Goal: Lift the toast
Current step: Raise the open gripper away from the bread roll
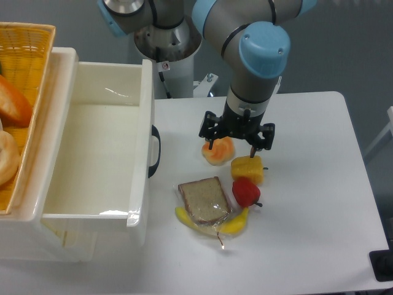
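Note:
The toast [205, 200] is a flat square slice of speckled brown bread in clear wrap. It lies on the white table, partly on top of a yellow banana [226, 226]. My gripper [232, 148] hangs above and behind it, over the round orange-white bun [219, 151] and a yellow bell pepper [247, 169]. Its two fingers are spread apart and hold nothing. The toast is clear of the gripper, about a hand's width nearer the front edge.
A red strawberry-like piece [246, 192] lies just right of the toast. A large white bin [98, 144] with a dark handle stands to the left. A wicker basket [21, 92] with bread items sits at the far left.

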You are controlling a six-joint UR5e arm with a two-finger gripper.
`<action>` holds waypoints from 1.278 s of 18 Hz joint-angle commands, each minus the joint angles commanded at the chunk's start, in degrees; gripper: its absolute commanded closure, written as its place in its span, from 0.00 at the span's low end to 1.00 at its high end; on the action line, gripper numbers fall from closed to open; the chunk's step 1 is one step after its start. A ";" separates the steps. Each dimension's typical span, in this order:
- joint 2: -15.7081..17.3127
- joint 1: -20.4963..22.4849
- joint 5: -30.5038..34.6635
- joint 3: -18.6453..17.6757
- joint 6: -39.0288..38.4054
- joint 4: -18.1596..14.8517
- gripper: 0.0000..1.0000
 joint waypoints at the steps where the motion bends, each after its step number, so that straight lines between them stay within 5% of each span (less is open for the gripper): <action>1: 0.00 0.00 0.09 0.00 0.00 0.09 0.00; 23: -6.68 -1.49 -0.88 -0.79 -3.08 5.36 0.00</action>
